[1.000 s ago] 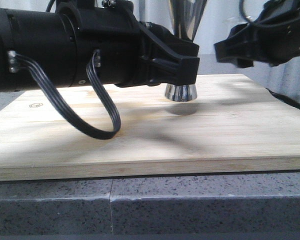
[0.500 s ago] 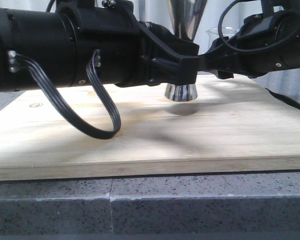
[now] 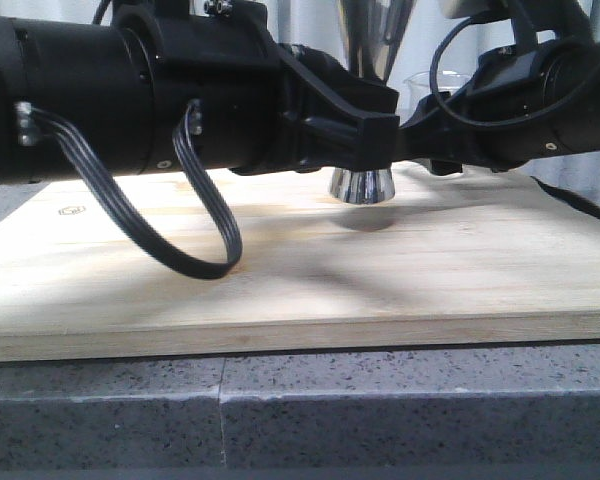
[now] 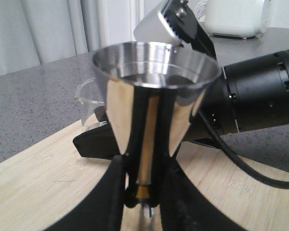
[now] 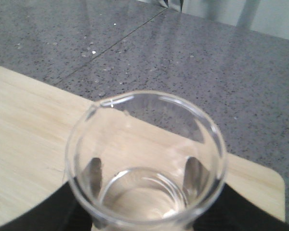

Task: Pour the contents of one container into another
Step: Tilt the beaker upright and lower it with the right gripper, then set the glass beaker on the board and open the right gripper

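Nearest the front camera runs the grey speckled counter (image 3: 380, 410), and on it lies the pale wooden board (image 3: 280, 290). Above the board's near half the left arm reaches across, its cable looping down towards the wood. The left gripper (image 3: 365, 140) is closed around the narrow waist of the jigger (image 3: 361, 184); the left wrist view shows the two black fingers pressed against the gold band, with the steel cup flaring wide above them. The jigger stands upright, and its lower cone appears to hang a little above the board, though the arm hides most of it from the front.

Just behind and to the right of the jigger, the right gripper (image 5: 144, 211) is clamped on the beaker (image 5: 147, 159). The right wrist view shows a pad (image 5: 93, 173) on each side of the glass wall, near the base. The beaker is upright, its lip turned away from the wrist, and its base seems to hold a little clear liquid, though the glass makes that hard to judge. From the front only its rim shows above the right arm.

The step in hand looks like setting the beaker down on the board: both vessels are gripped but nothing is tipped. The next move probably calls for lowering the beaker onto the board, then opening the right gripper to let it go while the left arm keeps the jigger steady.
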{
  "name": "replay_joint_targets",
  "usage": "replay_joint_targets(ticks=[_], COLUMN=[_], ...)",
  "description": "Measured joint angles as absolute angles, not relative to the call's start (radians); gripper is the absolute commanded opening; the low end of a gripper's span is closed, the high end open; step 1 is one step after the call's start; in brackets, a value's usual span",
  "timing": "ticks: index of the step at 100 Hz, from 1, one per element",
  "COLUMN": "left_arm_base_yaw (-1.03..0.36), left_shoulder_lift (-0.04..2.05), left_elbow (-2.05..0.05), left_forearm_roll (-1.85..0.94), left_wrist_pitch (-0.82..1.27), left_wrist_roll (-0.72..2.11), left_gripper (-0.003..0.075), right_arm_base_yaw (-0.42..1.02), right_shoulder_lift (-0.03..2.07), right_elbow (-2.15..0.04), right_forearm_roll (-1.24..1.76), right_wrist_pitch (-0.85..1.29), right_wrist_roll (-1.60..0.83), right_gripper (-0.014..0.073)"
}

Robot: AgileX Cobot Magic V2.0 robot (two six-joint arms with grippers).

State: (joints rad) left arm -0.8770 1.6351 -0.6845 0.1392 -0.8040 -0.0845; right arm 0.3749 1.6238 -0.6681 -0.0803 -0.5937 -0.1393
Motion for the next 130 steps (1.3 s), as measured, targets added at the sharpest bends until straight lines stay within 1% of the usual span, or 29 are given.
replay_joint_targets(ticks=[130], left_arm_base_yaw=[-0.877], left_shoulder_lift=[1.635], left_elbow=[-0.684], left_forearm_roll=[0.139], left_wrist_pitch=[-0.802], left_wrist_roll=[-0.086], left_gripper=[-0.0019], right_arm_base_yaw=[0.375], right_shoulder_lift=[1.646], right_elbow=[-0.668], right_forearm_roll=[-0.101], right_wrist_pitch=[-0.585], right_wrist_roll=[-0.139], right_gripper=[0.0211])
